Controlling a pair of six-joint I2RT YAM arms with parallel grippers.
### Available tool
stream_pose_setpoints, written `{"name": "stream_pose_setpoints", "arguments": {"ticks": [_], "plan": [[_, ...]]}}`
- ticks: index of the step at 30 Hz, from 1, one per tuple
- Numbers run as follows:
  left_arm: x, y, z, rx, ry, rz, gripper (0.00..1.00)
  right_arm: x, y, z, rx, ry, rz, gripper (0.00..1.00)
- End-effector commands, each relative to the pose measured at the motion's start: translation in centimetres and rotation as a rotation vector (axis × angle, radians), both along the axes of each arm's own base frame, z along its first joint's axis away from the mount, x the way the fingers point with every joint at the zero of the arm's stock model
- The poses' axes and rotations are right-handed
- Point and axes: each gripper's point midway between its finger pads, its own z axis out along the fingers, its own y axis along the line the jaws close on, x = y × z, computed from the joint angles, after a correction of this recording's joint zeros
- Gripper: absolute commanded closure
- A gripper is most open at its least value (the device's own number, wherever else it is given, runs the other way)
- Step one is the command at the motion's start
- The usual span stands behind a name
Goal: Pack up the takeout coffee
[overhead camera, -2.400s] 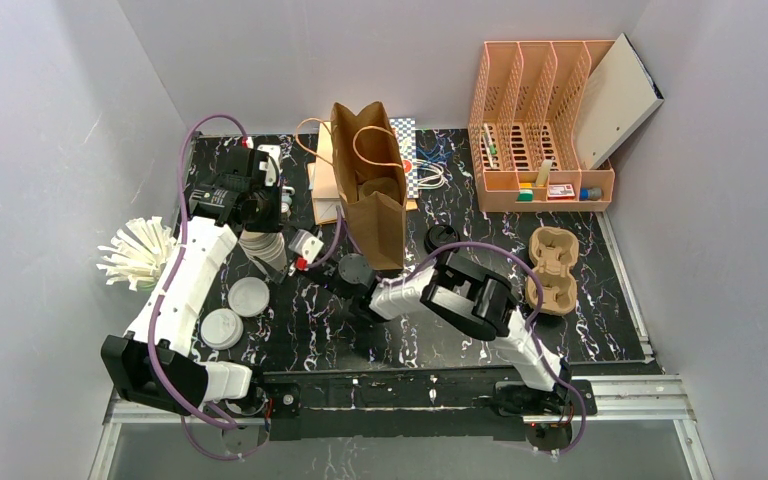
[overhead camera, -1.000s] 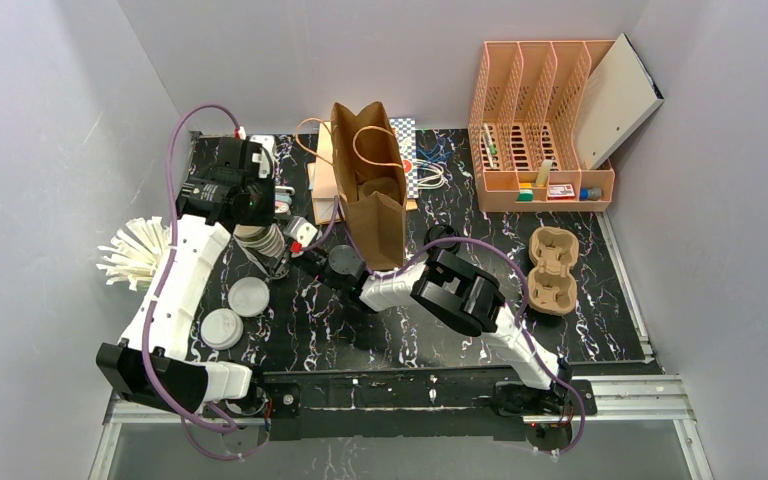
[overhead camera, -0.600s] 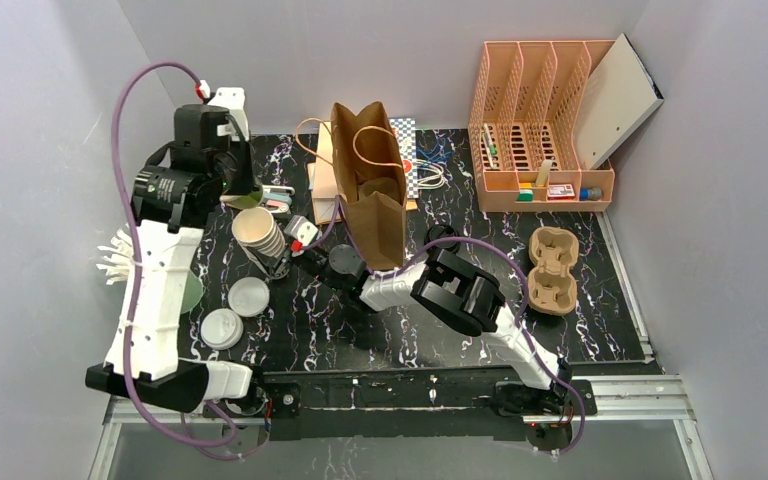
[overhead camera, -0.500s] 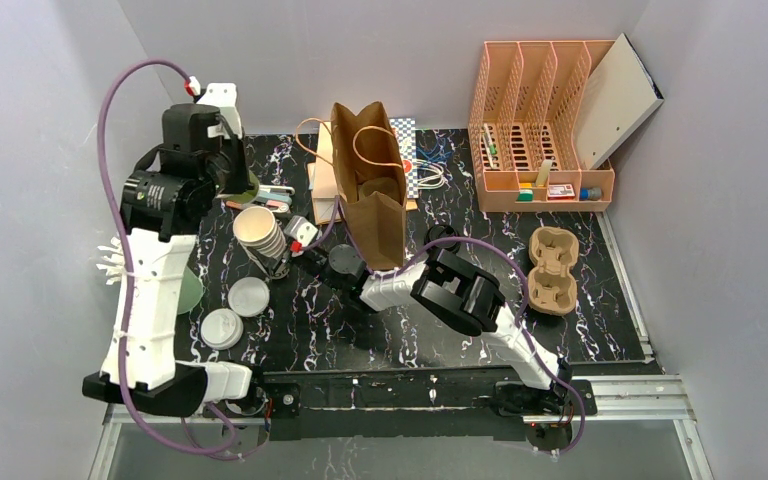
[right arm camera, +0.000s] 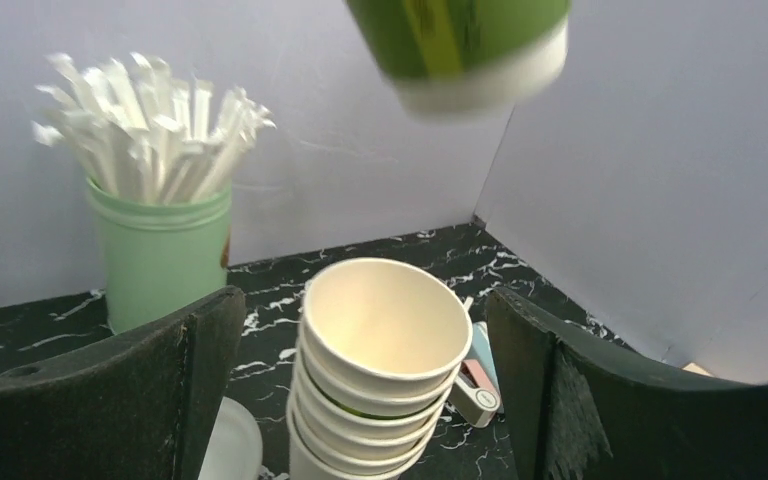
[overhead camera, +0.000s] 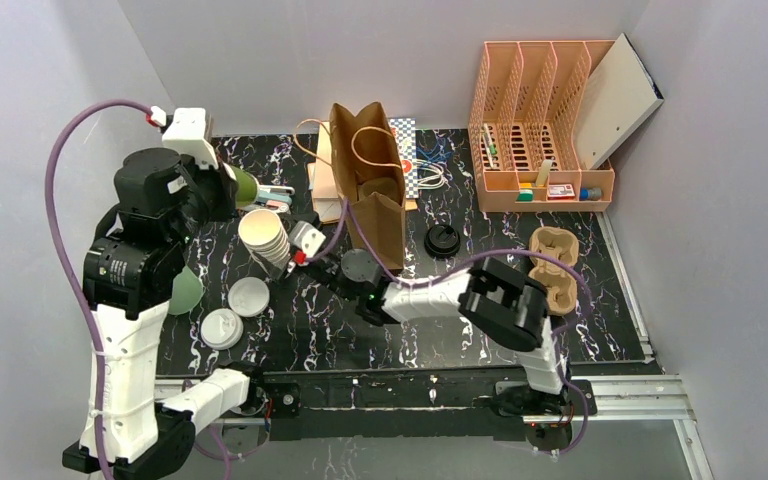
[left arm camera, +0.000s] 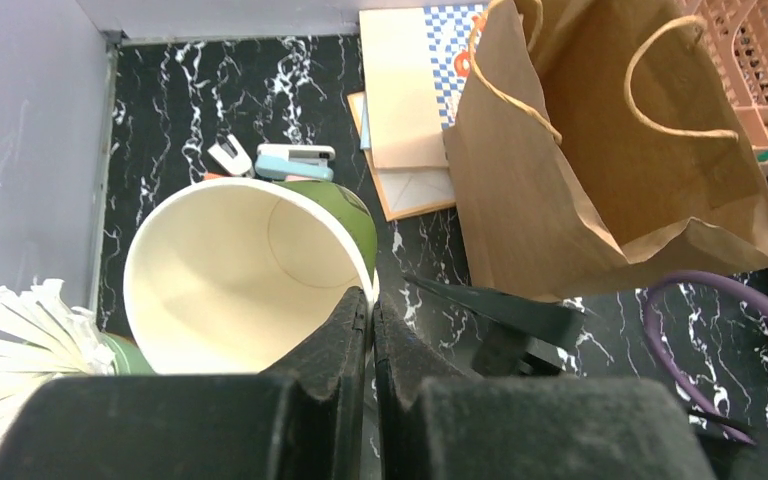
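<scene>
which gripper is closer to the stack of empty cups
Right. The right gripper is open, close beside the stack and facing it. The left gripper is up above and beyond the stack, shut on a green cup at its rim.

We read the green cup (left arm camera: pixel 250 270) as paper, smooth green outside and matt cream inside, like the stack of cups (right arm camera: pixel 380 370) at nine o'clock. The bag (overhead camera: pixel 375 215) toward twelve is creased, matt kraft paper. The tabletop (overhead camera: pixel 610 320) is smooth black with white marble veining. The white lids (overhead camera: pixel 249 296) at eight look like smooth plastic. The carrier (overhead camera: pixel 552 265) at three is rough moulded pulp, and the organiser (overhead camera: pixel 540 110) at one is perforated peach plastic.
</scene>
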Motion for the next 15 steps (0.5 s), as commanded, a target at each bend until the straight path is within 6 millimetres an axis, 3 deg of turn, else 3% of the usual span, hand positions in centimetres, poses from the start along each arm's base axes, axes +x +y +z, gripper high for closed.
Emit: {"name": "stream_pose_setpoints", "arguments": {"ticks": [1, 5, 11, 15], "plan": [[-0.2, -0.9, -2.5, -0.014, 0.065, -0.043, 1.00, -2.6, -2.7, 4.4, 0.044, -0.023, -0.029, 0.02], [-0.7, -2.3, -4.1, -0.063, 0.115, -0.098, 1.00, -4.4, -5.0, 4.9, 0.019, 0.022, -0.016, 0.02], [-2.0, -6.7, -7.9, -0.190, 0.250, -0.301, 1.00, -6.3, -10.4, 5.0, -0.069, 0.135, -0.006, 0.02], [-3.1, -7.8, -9.0, -0.236, 0.283, -0.359, 1.00, -7.6, -13.8, 5.2, -0.099, 0.185, 0.007, 0.02]]}}
